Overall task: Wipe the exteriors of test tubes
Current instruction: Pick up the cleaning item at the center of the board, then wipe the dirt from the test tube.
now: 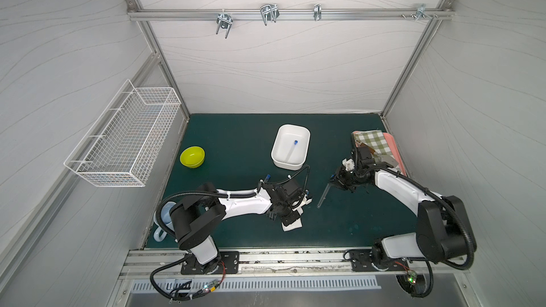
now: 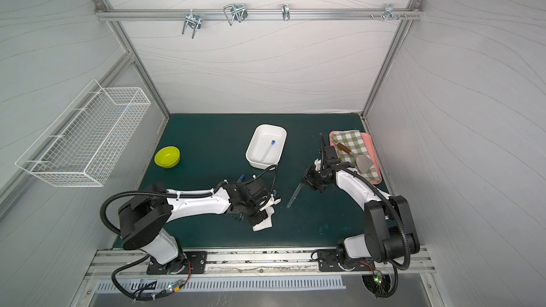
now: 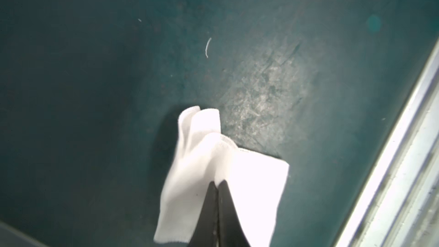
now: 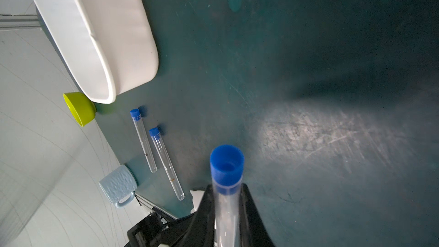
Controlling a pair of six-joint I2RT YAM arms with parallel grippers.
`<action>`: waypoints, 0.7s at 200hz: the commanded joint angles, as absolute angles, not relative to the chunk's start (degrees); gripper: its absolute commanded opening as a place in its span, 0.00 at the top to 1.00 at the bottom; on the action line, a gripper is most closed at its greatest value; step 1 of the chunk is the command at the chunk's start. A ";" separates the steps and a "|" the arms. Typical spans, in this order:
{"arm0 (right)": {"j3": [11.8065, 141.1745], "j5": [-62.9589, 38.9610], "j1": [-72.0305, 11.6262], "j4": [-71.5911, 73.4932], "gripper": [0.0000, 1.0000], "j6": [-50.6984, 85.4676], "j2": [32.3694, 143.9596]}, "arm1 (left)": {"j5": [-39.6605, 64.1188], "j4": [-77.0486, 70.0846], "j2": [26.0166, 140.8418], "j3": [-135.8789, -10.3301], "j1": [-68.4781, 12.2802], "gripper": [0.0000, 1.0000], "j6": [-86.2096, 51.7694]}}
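Your left jaws are pinched together on the white cloth (image 3: 213,158) low over the tabletop (image 3: 95,67), and to their right your right jaws clamp one test tube (image 1: 324,195) below its blue cap (image 4: 226,160), its long axis slanting down so the rounded end points toward the cloth, near but not touching.

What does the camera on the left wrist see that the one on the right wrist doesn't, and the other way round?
Left wrist only: the left pincer, shut on a white folded cloth. Right wrist only: the right pincer gripping a clear blue-capped test tube, two more tubes lying flat, a white rectangular dish, a lime-green bowl and a pale blue mug. Both: the scuffed dark green mat; a white scrap by the right pincer may be that cloth.
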State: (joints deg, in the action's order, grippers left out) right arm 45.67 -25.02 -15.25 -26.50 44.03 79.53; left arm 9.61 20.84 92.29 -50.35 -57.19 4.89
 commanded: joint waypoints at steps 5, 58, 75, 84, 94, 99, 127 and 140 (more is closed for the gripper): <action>45.53 -25.63 -15.97 -27.00 0.88 45.10 77.60 | 9.95 20.51 84.03 -52.78 -57.57 1.00 2.01; 46.88 -24.37 -19.62 -25.64 0.88 47.24 78.60 | 14.81 18.14 79.77 -55.28 -57.57 1.00 -2.58; 47.49 -23.89 -20.90 -25.31 0.88 47.83 79.14 | 15.72 16.61 79.96 -55.92 -57.57 1.00 -3.51; 47.80 -23.53 -21.63 -25.23 0.88 48.05 79.26 | 15.91 15.55 80.32 -56.25 -57.57 1.00 -3.90; 48.14 -23.19 -22.37 -25.01 0.88 48.53 79.23 | 15.91 14.70 80.99 -56.78 -57.57 1.00 -4.48; 48.25 -23.01 -22.78 -24.84 0.88 48.75 79.23 | 15.91 14.51 81.55 -57.16 -57.56 1.00 -4.67; 48.52 -21.93 -24.57 -23.87 0.88 50.43 78.28 | 13.56 14.05 85.11 -59.59 -57.57 1.00 -7.10; 48.52 -20.92 -25.58 -23.55 0.88 51.12 77.55 | 12.87 12.99 86.42 -60.28 -57.57 1.00 -8.19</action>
State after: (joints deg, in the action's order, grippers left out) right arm 47.55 -23.14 -24.01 -24.53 48.36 78.89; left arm 14.11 16.67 83.94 -56.88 -57.43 -5.21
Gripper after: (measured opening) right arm 0.168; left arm 0.047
